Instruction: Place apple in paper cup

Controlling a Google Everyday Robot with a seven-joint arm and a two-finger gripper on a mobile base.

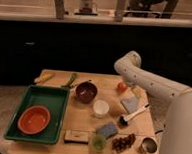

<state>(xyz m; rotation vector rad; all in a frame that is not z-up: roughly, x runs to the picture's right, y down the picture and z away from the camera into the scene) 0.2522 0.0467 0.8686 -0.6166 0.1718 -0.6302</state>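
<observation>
The apple [122, 86] is a small orange-red fruit near the far right of the wooden table [81, 118]. The paper cup [101, 108] stands upright, white and empty, in the table's middle, in front of and left of the apple. My white arm bends down from its elbow [128, 63], and the gripper [133, 93] hangs just right of the apple, close to it. The apple is free on the table.
A dark maroon bowl [86, 91] stands behind the cup. A green tray [57, 101] with an orange bowl [34, 119] is at the left. A grey pad [130, 104], brush [134, 114], blue sponge [107, 129], grapes [123, 142], metal cup [148, 145] and green cup [99, 142] crowd the right front.
</observation>
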